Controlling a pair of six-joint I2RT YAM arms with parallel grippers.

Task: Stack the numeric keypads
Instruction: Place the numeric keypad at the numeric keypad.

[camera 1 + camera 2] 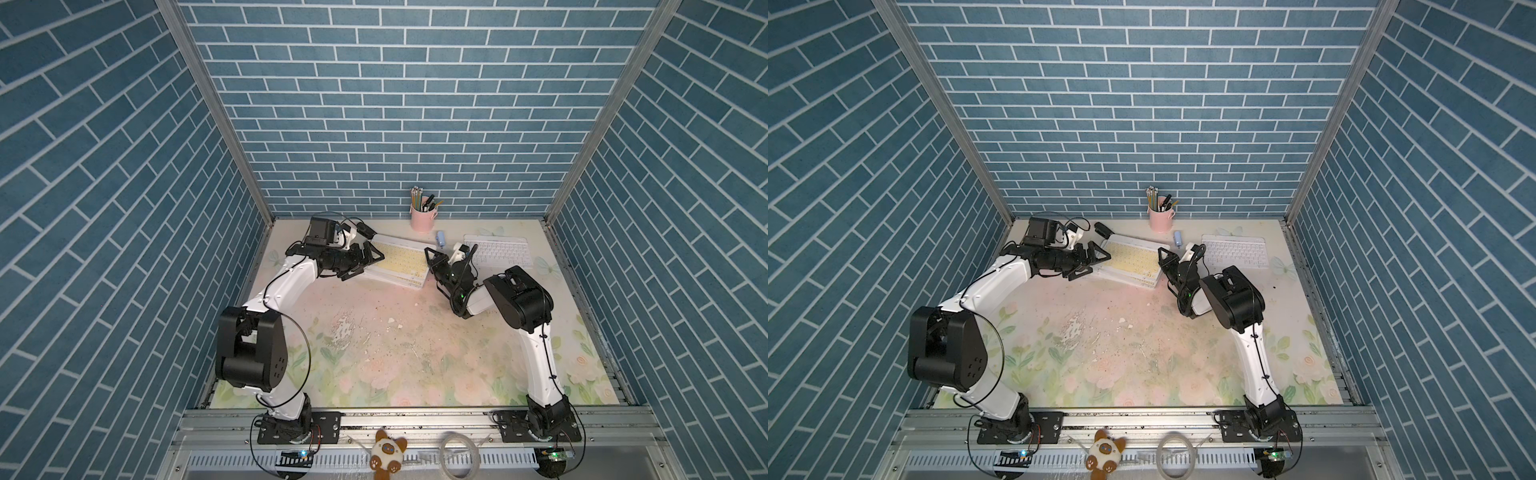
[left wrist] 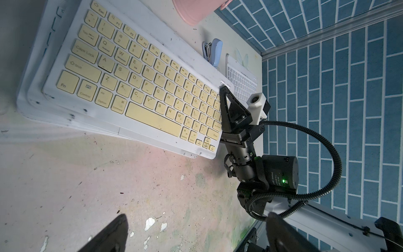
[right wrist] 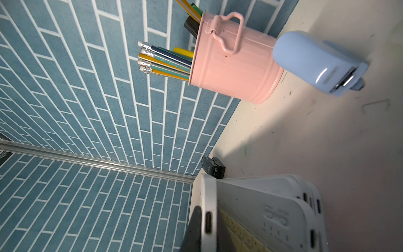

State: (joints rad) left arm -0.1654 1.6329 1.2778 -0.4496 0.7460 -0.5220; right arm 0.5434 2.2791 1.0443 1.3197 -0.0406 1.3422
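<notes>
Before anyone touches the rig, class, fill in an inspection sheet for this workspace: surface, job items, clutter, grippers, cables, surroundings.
Surface: floral mat, scuffed and chipped mid-table.
Job's things: stack of keypads, yellow-keyed top keypad; white keypad lies apart.
Clutter: pink pencil cup, blue stapler, black stapler.
Grippers: left gripper open at the stack's end; right gripper appears closed on the top keypad's other end.
Cables: black loop at left arm; ribbed hose at right wrist.
Surroundings: blue brick walls; plush cat on front rail.
</notes>
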